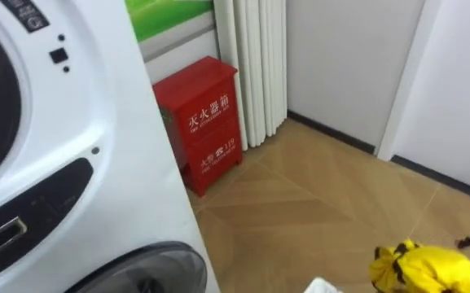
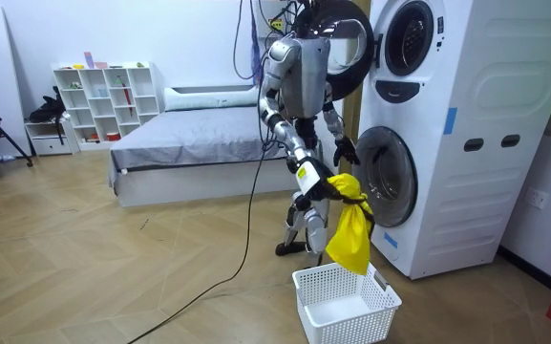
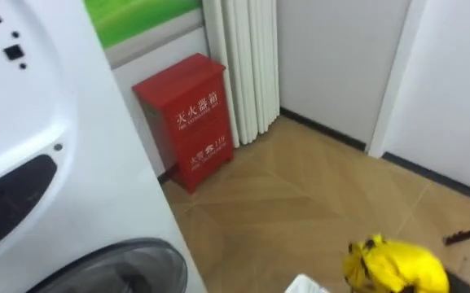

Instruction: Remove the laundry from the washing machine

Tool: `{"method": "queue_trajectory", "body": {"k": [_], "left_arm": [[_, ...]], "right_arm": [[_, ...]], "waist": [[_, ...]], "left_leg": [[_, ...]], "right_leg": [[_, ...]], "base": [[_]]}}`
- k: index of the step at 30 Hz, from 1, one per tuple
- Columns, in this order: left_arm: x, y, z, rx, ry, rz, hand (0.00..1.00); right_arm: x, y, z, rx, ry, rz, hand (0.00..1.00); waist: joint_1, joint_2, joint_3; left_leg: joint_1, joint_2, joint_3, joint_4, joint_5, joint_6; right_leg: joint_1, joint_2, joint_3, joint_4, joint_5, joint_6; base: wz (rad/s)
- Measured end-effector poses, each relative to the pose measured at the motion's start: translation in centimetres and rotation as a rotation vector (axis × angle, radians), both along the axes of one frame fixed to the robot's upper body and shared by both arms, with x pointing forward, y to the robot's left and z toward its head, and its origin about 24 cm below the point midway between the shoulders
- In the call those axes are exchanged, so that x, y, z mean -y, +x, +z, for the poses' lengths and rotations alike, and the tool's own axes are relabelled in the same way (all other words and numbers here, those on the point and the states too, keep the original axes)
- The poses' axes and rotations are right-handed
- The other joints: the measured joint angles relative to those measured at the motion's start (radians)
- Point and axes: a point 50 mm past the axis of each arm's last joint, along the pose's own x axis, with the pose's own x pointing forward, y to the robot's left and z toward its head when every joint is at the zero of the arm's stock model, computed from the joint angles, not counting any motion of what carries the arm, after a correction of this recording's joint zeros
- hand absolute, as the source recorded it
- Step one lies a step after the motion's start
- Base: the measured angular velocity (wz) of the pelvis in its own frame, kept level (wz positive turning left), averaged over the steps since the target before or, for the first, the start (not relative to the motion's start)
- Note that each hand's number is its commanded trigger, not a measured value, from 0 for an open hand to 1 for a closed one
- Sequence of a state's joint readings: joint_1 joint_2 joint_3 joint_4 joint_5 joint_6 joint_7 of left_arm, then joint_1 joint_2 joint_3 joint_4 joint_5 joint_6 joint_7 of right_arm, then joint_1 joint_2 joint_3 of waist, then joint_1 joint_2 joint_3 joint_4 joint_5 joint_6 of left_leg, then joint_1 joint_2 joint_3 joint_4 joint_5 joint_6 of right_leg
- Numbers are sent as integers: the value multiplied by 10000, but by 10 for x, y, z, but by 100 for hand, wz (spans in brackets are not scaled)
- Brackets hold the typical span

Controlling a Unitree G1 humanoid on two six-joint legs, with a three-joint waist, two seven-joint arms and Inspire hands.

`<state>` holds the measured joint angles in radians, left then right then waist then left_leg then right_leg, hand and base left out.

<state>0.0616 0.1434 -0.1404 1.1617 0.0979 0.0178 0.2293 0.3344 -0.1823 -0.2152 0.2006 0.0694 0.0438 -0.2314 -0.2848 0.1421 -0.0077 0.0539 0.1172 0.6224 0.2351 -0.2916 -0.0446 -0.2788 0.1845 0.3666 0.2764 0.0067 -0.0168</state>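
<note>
I see the right hand [image 2: 324, 186] clenched on the yellow garment [image 2: 350, 237] above the basket [image 2: 349, 328]. The left hand [image 2: 345, 151] is beside the washing machine [image 2: 452, 153], and it is open.

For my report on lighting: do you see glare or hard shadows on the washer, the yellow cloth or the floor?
Room view: even light; the cloth in the right robot hand is bright, and the basket casts a faint shadow. Left eye view: pale sheen on the door glass of the washer; no hard shadows on the floor.
</note>
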Motion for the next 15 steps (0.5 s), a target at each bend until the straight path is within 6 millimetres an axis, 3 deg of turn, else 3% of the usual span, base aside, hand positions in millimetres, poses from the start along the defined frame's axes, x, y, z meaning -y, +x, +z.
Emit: {"method": "queue_trajectory", "body": {"k": [2,6,7,9,10,11,15], "left_arm": [[2,2,0,112,-137,39,0],[2,3,0,339,-385,466,0],[4,2,0,382,-504,533,0],[6,4,0,462,-580,451,0],[6,3,0,453,-610,501,0],[6,3,0,485,-624,544,0],[8,12,1,777,-764,808,0]], "right_arm": [[0,6,-1,134,-43,-131,100],[-3,18,-10,268,89,-106,100],[-3,19,-14,114,96,-183,100],[1,22,-19,-103,-4,-300,100],[4,25,-22,-275,-64,-414,100],[6,27,-24,-394,-101,-551,100],[6,27,-28,-542,-241,-818,100]], "waist": [[-101,222,46],[-108,355,77],[-124,445,37],[-111,618,71],[-97,717,127],[-104,789,110],[-106,838,122]], "left_leg": [[-311,-101,-271,-18,9,8],[-657,-131,-351,-11,43,60],[-796,-130,-405,-4,43,60],[-963,-158,-488,-18,53,74],[-1015,-250,-575,-126,88,117],[-1141,-318,-617,-171,106,143],[-1496,-475,-741,-221,134,185]], "right_leg": [[-273,-74,-118,100,-42,-20],[-626,-76,-132,169,-88,1],[-759,-75,-212,202,-122,-12],[-916,-82,-232,218,-130,-31],[-1018,-84,-204,262,-141,-53],[-1242,-94,-190,431,-202,-80],[-1785,-105,-128,935,-472,-62]], "base": [[15],[5],[12],[8],[0],[0],[6]]}}
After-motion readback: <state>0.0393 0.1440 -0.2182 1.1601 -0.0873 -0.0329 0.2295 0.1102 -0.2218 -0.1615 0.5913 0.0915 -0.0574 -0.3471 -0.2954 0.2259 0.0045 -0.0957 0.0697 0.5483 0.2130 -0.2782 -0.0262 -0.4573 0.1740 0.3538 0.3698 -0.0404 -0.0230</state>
